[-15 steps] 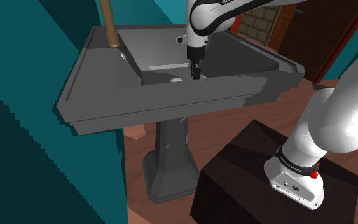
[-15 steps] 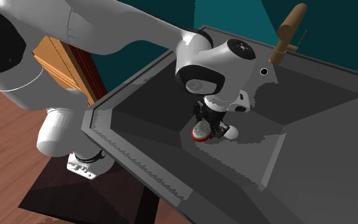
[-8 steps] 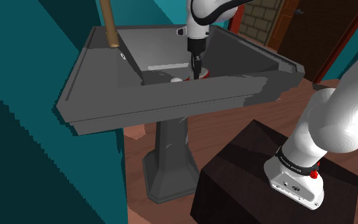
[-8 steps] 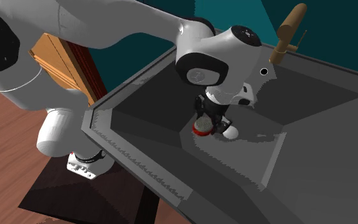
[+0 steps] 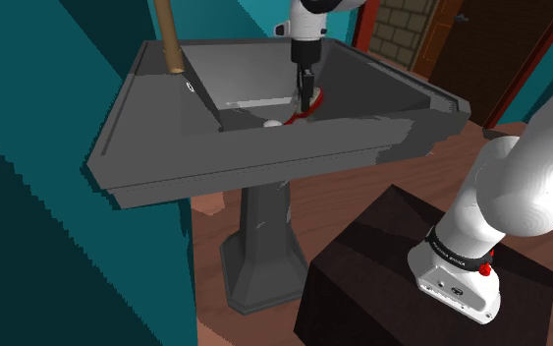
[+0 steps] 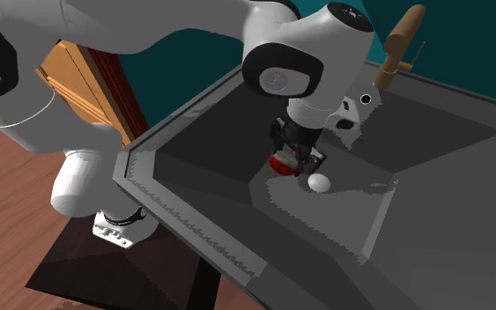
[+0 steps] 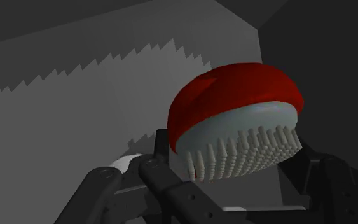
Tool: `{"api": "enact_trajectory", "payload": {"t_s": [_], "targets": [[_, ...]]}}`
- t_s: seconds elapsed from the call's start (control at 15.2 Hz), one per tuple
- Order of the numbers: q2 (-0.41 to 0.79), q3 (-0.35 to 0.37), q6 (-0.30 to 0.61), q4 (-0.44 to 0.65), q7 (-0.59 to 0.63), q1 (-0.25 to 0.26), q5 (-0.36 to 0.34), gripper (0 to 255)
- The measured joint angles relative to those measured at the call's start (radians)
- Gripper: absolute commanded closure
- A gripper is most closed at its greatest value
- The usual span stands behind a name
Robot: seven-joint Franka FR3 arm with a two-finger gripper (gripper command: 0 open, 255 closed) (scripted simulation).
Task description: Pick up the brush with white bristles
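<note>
A brush with a red domed back and white bristles [image 7: 234,121] hangs tilted inside the dark grey sink basin [image 5: 264,157]. My black gripper [image 7: 238,175] is shut on it, one finger on each side below the bristles. In the shoulder view the brush [image 5: 308,101] sits at the gripper [image 5: 306,90], just above the basin's near wall. In the second exterior view the brush [image 6: 283,162] is raised off the basin floor under the gripper [image 6: 295,157].
A small white rounded object [image 6: 319,182] lies on the basin floor just beside and below the brush. A brown faucet [image 6: 400,40] rises at the sink's back edge. The sink rim [image 6: 184,220] and steep basin walls surround the hand.
The gripper has risen from the basin floor with the brush in it. The white rounded object stayed where it was.
</note>
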Motion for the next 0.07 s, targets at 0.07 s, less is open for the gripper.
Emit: {"api": "enact_trajectory", "payload": {"t_s": [0.07], "targets": [[-0.002, 0.001, -0.008, 0.006, 0.001, 0.0, 0.0, 255]]}}
